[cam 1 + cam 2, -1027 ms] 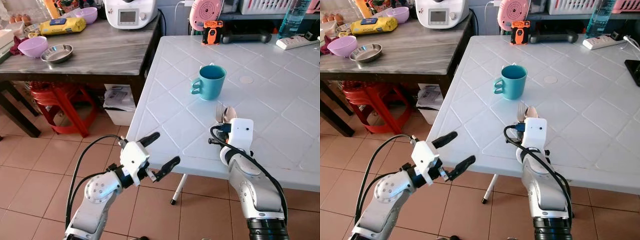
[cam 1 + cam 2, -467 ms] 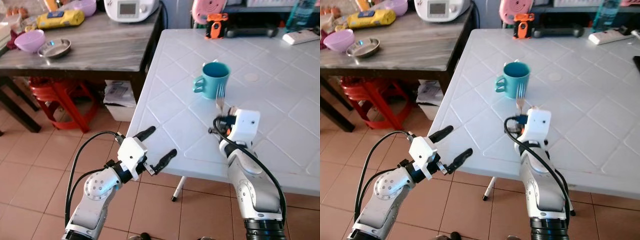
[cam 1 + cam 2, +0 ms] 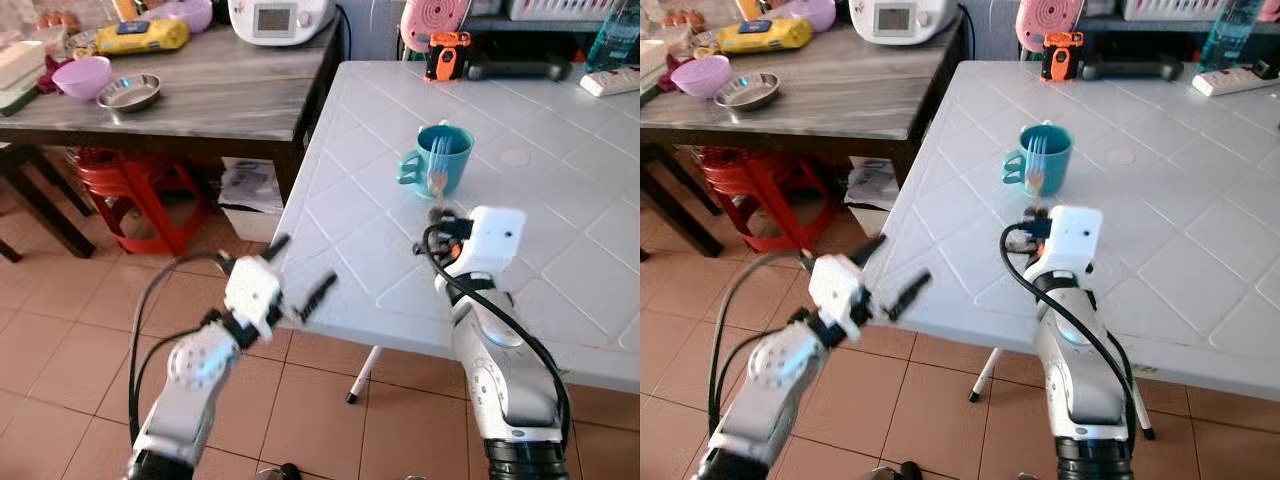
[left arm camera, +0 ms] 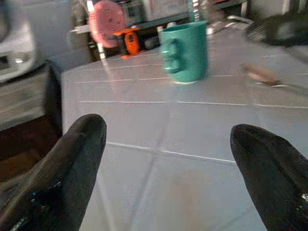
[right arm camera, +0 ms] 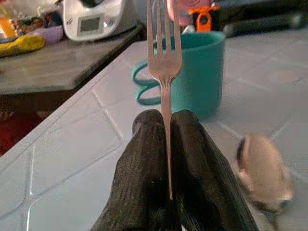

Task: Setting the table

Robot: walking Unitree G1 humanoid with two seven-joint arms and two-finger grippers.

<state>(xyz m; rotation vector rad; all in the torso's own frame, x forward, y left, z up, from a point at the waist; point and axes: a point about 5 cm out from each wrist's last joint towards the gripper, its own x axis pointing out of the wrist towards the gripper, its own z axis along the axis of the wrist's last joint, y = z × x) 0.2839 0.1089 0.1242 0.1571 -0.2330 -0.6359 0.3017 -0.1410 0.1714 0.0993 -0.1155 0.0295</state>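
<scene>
A teal mug stands on the white plastic table. My right gripper is shut on the handle of a metal fork. It holds the fork upright, tines up, just in front of the mug, a little above the tabletop. A spoon lies blurred on the table beside that gripper. My left gripper hovers open with nothing in it at the table's near-left edge, a little above the tabletop. Its fingers frame the mug from a distance.
A dark wooden table on the left holds a purple bowl, a steel bowl, a yellow packet and a white appliance. A red stool stands under it. An orange gadget and a power strip lie at the white table's back.
My right gripper has lifted the fork off the table and stood it tines-up before the mug, while the spoon stayed down. My left gripper rose slightly towards the table edge. The camera shifted.
</scene>
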